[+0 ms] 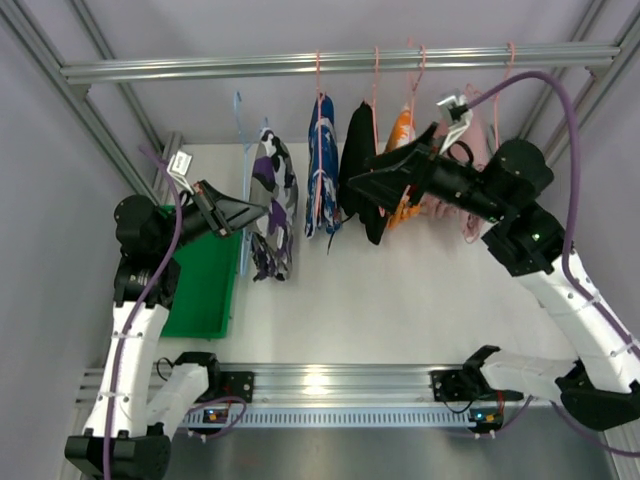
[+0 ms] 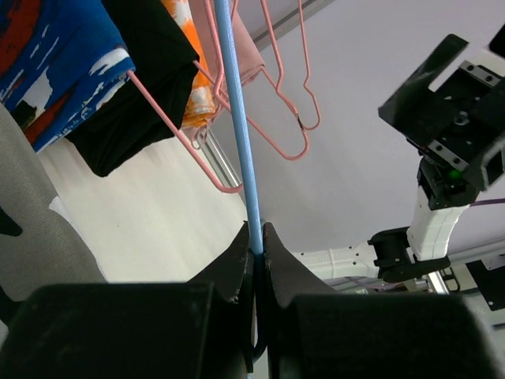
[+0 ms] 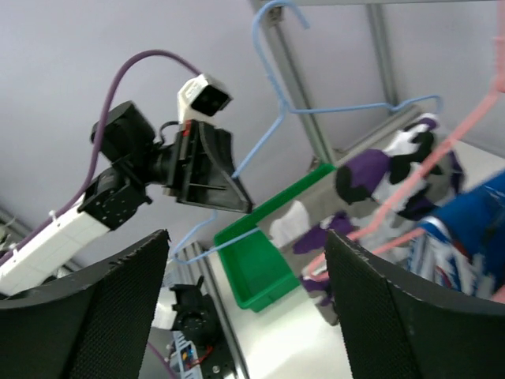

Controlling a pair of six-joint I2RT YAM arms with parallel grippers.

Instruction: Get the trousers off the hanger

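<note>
The trousers (image 1: 272, 205), printed purple, white and black, hang over the light-blue wire hanger (image 1: 241, 140), whose hook is off the rail. My left gripper (image 1: 258, 211) is shut on the hanger's wire at its left side, beside the trousers. In the left wrist view the fingers (image 2: 258, 233) pinch the blue wire (image 2: 239, 142), and grey trouser fabric (image 2: 31, 221) fills the left edge. My right gripper (image 1: 360, 180) is open and empty, raised in front of the black garment. The right wrist view shows its fingers wide apart (image 3: 245, 300), well away from the trousers (image 3: 394, 178) and the hanger (image 3: 264, 130).
The metal rail (image 1: 340, 62) carries a blue-and-white garment (image 1: 322, 165), a black garment (image 1: 358, 180), an orange one (image 1: 402, 130) and pink hangers (image 1: 470, 215). A green bin (image 1: 205, 285) sits on the table under the left arm. Frame posts stand at both sides.
</note>
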